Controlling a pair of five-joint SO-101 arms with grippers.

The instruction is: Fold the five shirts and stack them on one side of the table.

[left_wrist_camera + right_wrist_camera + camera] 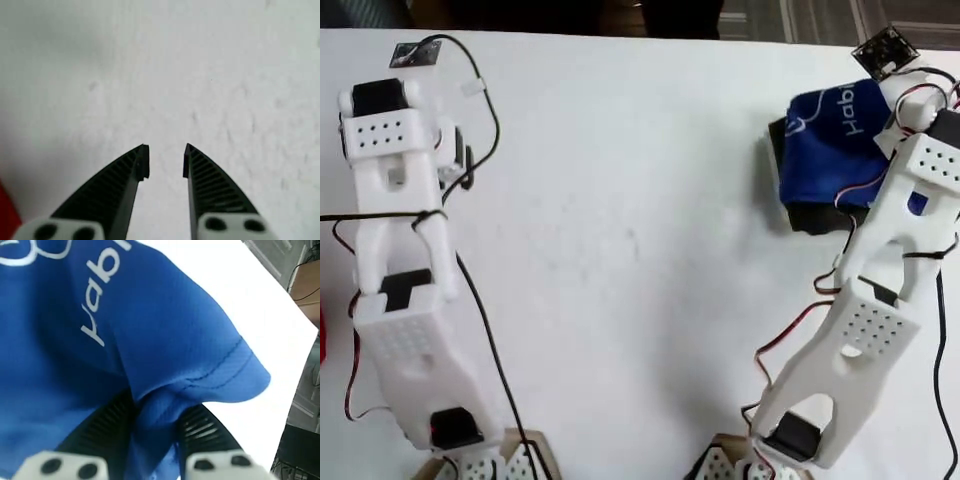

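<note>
— High view taken first: how much of the stack can be made out?
— Two garments are seen piled at the far right of the table [620, 250]. A blue shirt [825, 150] is laid on top of a dark shirt [810, 218], whose edge shows beneath it. Whether more lie under them cannot be told.
— And the right gripper?
— In the right wrist view, the right gripper [160, 407] is closed on a bunched fold of the blue shirt [150, 330]. Cloth is pinched between the jaws near a stitched hem.
— Is the blue shirt judged finished?
— It looks folded and set on the pile, but it is not yet released.
— The left side?
— The left gripper [165, 162] is seen slightly parted above bare tabletop, with nothing between the jaws. A red item [7, 216] is glimpsed at the table's edge beside it. It may be another shirt, though that cannot be confirmed.
— So what is left?
— At most two of the five can be accounted for on the stack. By this reckoning, the greater part of the task is judged undone.
</note>
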